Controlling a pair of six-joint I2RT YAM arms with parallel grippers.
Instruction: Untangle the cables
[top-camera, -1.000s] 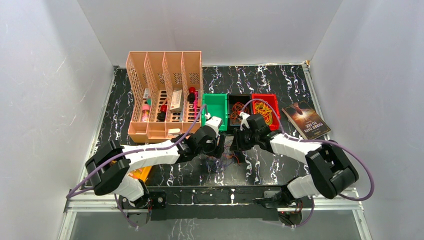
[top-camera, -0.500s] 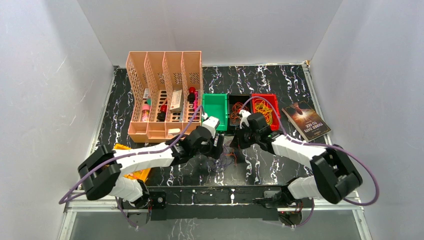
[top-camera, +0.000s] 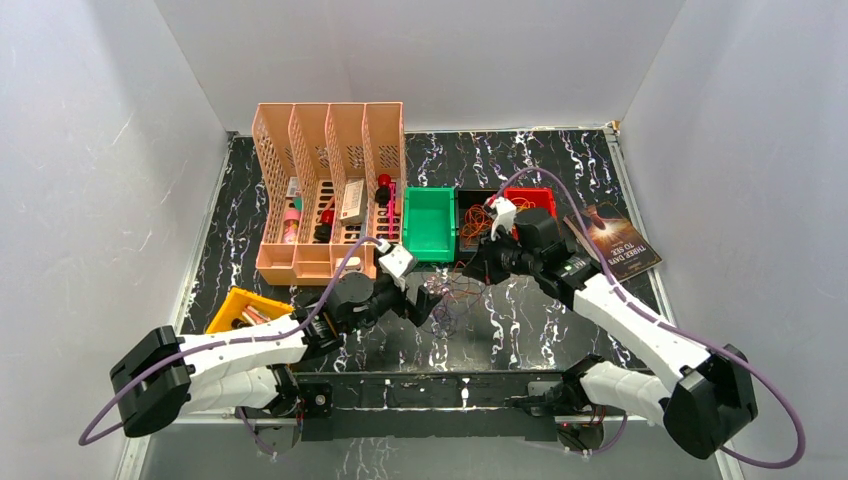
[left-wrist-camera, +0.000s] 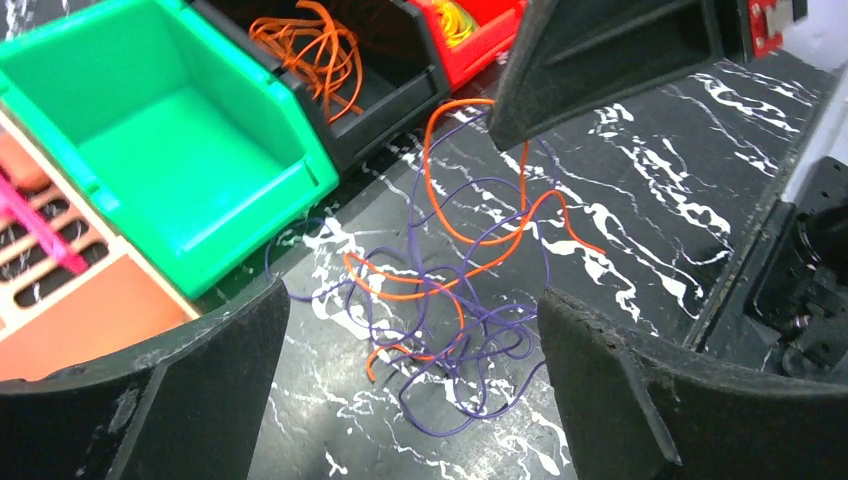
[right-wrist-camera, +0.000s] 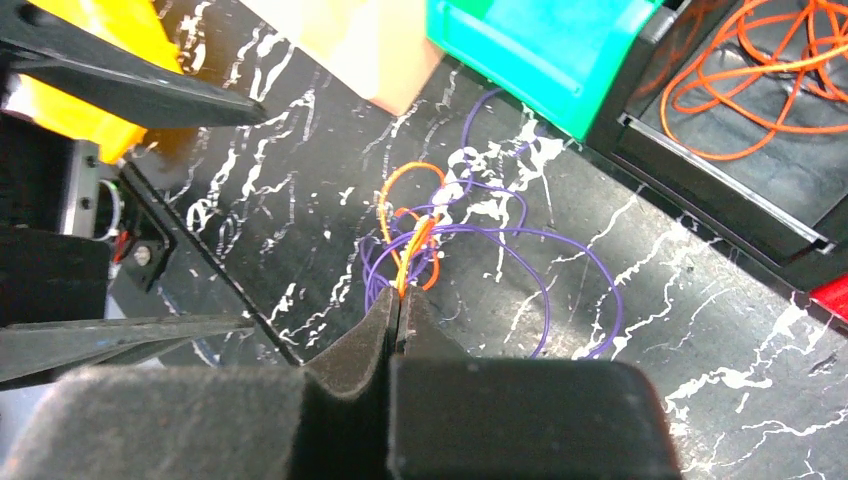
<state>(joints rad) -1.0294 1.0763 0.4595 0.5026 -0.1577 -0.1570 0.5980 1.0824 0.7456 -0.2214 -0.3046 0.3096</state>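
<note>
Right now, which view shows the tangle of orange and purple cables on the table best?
Left wrist: the whole tangle lies spread out, framed by the open left gripper, loops distinct. Right wrist shows part of it, with an orange strand pinched in the shut right gripper. Top external shows only a small knot between the arms.

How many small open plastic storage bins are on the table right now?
4. Green plastic bin, black bin beside it and red bin partly behind the right arm, in a row; yellow bin beside the left arm. More may be hidden beneath them.
</note>
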